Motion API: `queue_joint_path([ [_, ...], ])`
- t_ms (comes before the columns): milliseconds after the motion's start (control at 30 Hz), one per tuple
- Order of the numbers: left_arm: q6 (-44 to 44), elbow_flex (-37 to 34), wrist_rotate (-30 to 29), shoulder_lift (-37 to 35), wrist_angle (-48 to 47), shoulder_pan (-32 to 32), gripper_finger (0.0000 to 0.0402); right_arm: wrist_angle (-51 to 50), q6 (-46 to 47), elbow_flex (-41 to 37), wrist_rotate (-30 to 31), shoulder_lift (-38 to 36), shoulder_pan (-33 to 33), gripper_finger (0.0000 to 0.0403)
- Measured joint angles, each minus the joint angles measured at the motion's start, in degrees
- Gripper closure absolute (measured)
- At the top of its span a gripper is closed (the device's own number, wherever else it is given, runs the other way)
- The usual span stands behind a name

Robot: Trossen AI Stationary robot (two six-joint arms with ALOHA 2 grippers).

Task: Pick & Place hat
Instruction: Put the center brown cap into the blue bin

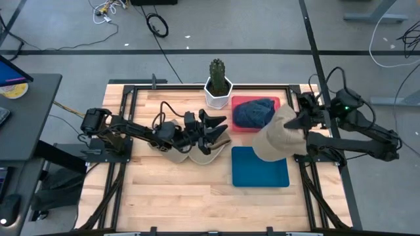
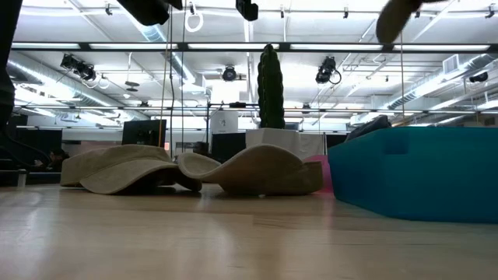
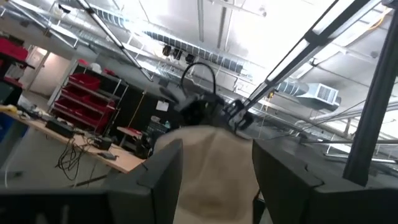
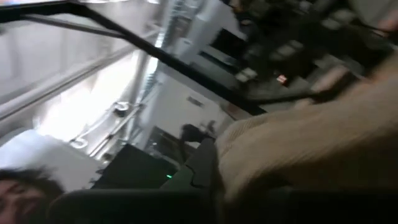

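My right gripper is shut on a beige hat, held up over the blue tray at the table's right. A dark blue hat lies on the red tray behind it. My left gripper stands open above the table's middle, its fingers apart with nothing between them. Below my left arm, more beige hats rest flat on their brims on the wood; the low view shows these hats too. My right gripper holds the beige hat by its edge on the side toward the table's right. The fingers come at it roughly level from the right. The hat is lifted clear and hangs out past the fingers over the blue tray; the hat hides the lower fingertip.
A cactus in a white pot stands at the far edge, beside the red tray. A black frame runs around the wooden table top. Bare wood lies along the near side.
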Motion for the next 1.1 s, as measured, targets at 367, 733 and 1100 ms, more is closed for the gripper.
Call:
queue_joint_path([
  [367, 1.86, -0.09, -3.06, -0.93, -0.19, 0.14, 0.0204, -16.49, -4.37, 0.0, 11.75, -3.55, 8.2, 0.0388],
  [733, 4.76, -0.09, -3.62, -0.93, -0.38, 0.19, 0.0204, -17.21, -1.61, -2.46, 24.95, -3.33, 19.66, 0.0388],
  [1100, 4.86, -0.2, -3.6, -0.93, -0.9, 1.64, 0.0204, -4.68, 7.4, -13.55, 41.15, -3.27, 34.48, 0.0388],
])
